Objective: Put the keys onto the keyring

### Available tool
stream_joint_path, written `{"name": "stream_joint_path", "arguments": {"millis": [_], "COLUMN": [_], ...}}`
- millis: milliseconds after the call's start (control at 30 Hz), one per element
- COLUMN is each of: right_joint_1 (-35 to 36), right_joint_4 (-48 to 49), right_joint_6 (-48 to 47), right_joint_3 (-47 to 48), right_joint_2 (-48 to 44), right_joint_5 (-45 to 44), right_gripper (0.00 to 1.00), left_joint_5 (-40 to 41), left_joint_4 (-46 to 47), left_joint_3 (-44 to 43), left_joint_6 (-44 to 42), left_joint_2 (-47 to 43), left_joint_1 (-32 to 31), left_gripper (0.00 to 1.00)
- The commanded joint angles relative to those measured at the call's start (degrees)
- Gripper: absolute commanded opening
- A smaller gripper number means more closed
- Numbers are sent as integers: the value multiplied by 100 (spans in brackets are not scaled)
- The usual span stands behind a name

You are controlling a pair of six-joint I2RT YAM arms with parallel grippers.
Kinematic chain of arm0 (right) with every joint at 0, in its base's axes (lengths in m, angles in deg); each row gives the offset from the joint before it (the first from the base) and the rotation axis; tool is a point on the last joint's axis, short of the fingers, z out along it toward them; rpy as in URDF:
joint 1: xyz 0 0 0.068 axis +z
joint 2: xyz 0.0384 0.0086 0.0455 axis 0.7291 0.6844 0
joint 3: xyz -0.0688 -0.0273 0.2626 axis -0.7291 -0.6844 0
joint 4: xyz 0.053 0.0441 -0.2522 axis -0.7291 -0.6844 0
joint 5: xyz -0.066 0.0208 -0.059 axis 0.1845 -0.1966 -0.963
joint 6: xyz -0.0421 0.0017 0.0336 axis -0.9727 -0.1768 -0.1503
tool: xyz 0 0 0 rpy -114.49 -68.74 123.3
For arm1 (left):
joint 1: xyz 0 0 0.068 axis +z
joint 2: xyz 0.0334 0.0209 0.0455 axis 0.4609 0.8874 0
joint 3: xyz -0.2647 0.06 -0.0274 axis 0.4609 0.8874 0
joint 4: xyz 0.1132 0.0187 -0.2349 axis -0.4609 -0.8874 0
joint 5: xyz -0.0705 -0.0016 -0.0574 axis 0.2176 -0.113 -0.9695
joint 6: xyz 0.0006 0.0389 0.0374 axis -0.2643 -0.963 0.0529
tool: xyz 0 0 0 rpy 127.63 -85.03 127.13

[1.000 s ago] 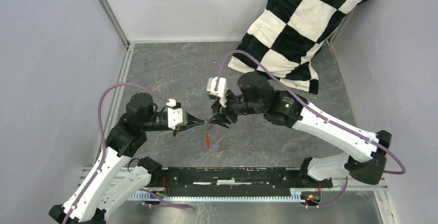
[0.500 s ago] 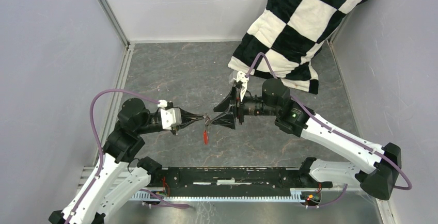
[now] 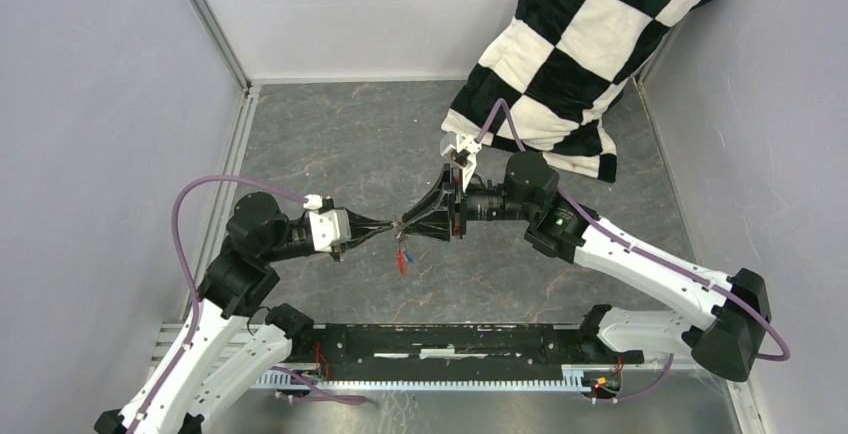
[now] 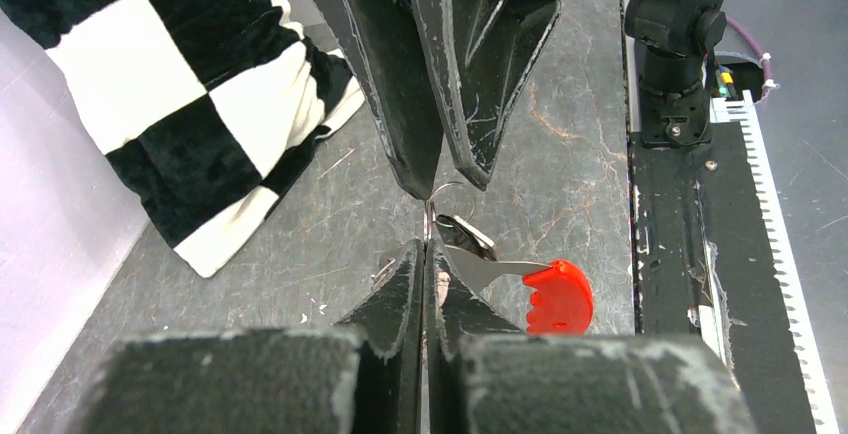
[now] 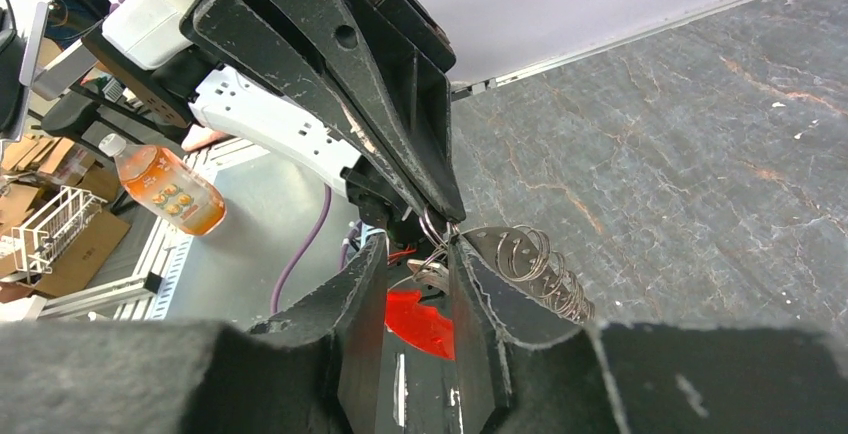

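The keyring (image 4: 455, 186) is a thin grey wire loop held in the air above the tabletop (image 4: 560, 154). Its lower edge is pinched in the closed left gripper (image 4: 424, 259), and its upper arc sits between the parted tips of the right gripper (image 4: 443, 182). A flat silver blade hangs from it, slanting down to a bright red plastic head. This key can be made out clearly.
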Motion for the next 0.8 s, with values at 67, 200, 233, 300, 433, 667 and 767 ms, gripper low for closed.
{"name": "stream_joint_path", "arguments": {"millis": [67,200,233,300,433,667,767], "right_joint_1": [-10,-9,-13,-9,-14,-9,-11], "right_joint_4": [180,83,53,32,-69,-165,-156], "right_joint_6": [23,-24,-41,-70,-162,-236,-250], "right_joint_3": [-16,-3,7,-9,7,-50,-77], "right_joint_2": [19,52,54,67,54,17,23], "right_joint_5": [37,30,29,27,19,7,67], "right_gripper": [32,19,17,11,2,0,0], "left_joint_5": [20,3,-4,-15,-20,-54,-70], "left_joint_4": [296,290,296,295,297,297,310], "left_joint_3": [-30,-61,-71,-82,-99,-116,-141], "left_joint_6": [-54,-95,-100,-106,-138,-155,-166], "left_joint_2": [-78,-70,-69,-69,-82,-87,-80], "left_joint_1": [7,7,7,7,7,6,5], "left_gripper": [2,2,2,2,2,2,2]}}
